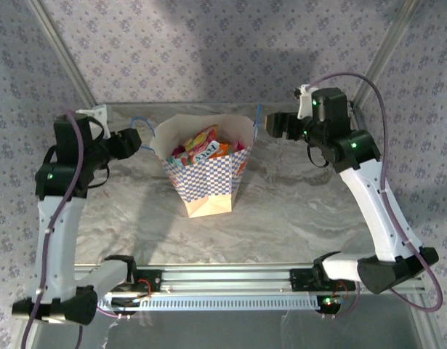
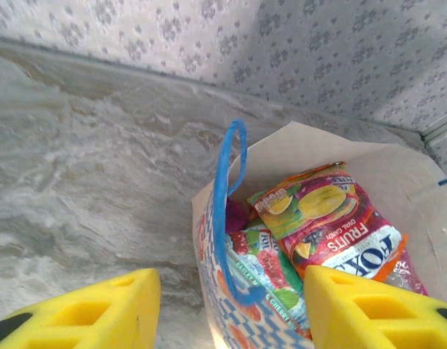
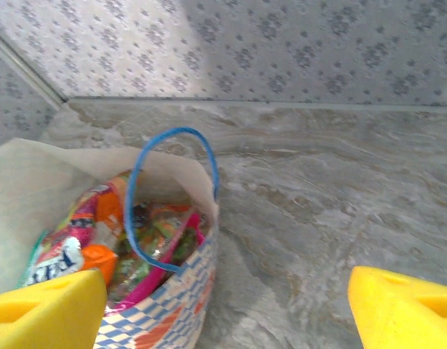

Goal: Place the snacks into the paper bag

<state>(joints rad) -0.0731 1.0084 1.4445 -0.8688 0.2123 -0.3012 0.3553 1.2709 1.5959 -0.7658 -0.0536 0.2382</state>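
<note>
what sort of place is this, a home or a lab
Probably a lab robot booth, not a home: two arms bolted to a metal rail, a marble-look table, and patterned backdrop panels on a metal frame.

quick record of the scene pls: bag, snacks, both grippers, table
paper bag: upright mid-table, mouth open
snacks: colourful packets inside the bag
left gripper: open, beside the bag's left blue handle, not gripping it
right gripper: open, beside the right blue handle, not gripping it
table: marbled grey surface
</note>
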